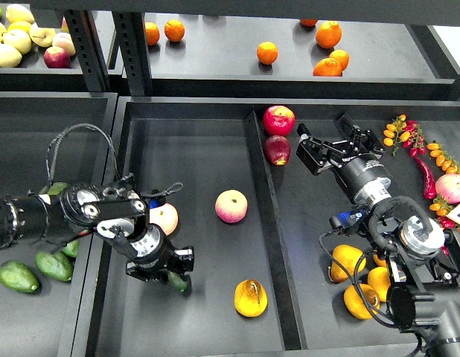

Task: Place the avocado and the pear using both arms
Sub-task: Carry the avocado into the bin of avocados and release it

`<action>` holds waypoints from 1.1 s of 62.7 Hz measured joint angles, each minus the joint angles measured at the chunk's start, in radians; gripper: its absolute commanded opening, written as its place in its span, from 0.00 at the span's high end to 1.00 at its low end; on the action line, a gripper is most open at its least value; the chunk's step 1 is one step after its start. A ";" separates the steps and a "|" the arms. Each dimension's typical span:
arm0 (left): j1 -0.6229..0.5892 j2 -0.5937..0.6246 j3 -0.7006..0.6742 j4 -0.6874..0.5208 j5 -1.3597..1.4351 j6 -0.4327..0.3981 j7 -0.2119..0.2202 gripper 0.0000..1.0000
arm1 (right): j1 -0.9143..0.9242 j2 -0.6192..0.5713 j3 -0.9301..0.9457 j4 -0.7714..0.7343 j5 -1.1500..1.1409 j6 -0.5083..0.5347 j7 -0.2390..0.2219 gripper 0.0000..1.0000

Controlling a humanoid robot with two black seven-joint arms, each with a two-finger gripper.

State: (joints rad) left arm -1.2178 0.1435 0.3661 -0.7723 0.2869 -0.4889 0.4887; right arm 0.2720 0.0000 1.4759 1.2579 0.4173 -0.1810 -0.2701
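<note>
My left gripper (160,269) hangs over the front left of the middle tray (193,149), shut on a dark green avocado (177,281) that shows only partly below its fingers. A yellow-orange pear (250,297) with a reddish-brown streak lies on the tray floor to the right of it, apart from the gripper. My right gripper (325,147) is open and empty over the back of the right tray, just right of two red apples (278,120).
Two pink-yellow peaches (231,206) (165,218) lie in the middle tray. Loose avocados (18,276) lie in the left tray, and more pears (347,262) at the front right. Red chillies (426,178) lie at the far right. Oranges (267,53) are on the back shelf.
</note>
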 measured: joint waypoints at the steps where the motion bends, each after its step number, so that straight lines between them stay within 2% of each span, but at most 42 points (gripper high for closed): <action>1: -0.005 0.008 -0.002 -0.002 0.000 0.000 0.000 0.78 | 0.000 0.000 0.000 0.000 0.000 0.000 0.000 0.00; 18: -0.065 0.216 -0.016 -0.080 0.000 0.000 0.000 0.77 | 0.004 0.000 -0.003 0.000 0.000 0.000 -0.001 0.00; 24: -0.067 0.301 -0.027 -0.107 0.000 0.000 0.000 0.77 | 0.006 0.000 -0.003 0.000 0.000 0.000 -0.001 0.00; 25: -0.067 0.351 -0.031 -0.123 0.000 0.000 0.000 0.77 | 0.007 0.000 -0.003 0.000 0.000 0.000 -0.001 0.00; 42: -0.034 0.568 -0.046 -0.157 0.006 0.000 0.000 0.77 | 0.008 0.000 -0.003 0.000 0.000 0.000 -0.001 0.00; 51: 0.037 0.603 -0.085 -0.164 0.016 0.000 0.000 0.77 | 0.008 0.000 -0.003 0.000 0.000 0.000 -0.002 0.00; 69: 0.147 0.592 -0.155 -0.157 0.062 0.000 0.000 0.75 | 0.007 0.000 -0.003 0.000 -0.002 0.000 -0.001 0.00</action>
State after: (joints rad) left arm -1.0710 0.7359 0.2108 -0.9297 0.3485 -0.4886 0.4887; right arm 0.2792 0.0000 1.4726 1.2576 0.4157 -0.1810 -0.2716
